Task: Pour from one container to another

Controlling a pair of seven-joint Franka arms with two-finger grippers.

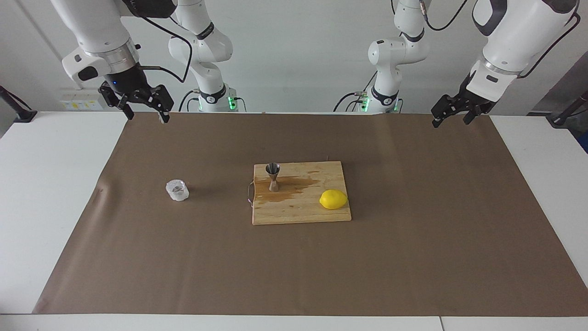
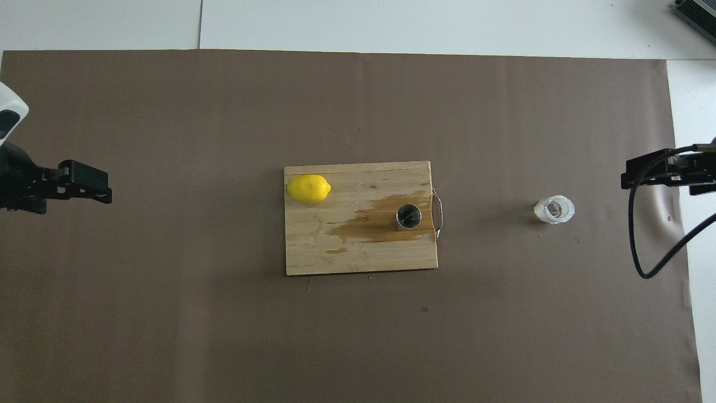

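The small clear faceted glass cup stands upright on the brown paper toward the right arm's end of the table; it also shows in the overhead view. The steel hourglass jigger stands upright on the wooden cutting board, on a wet stain; from overhead I look into its open top. My right gripper hangs open and empty, raised over the paper's edge at the right arm's end, apart from the cup. My left gripper hangs open and empty over the paper's edge at the left arm's end.
A yellow lemon lies on the board toward the left arm's end, also seen from overhead. The board has a wire handle on its jigger end. Brown paper covers the white table.
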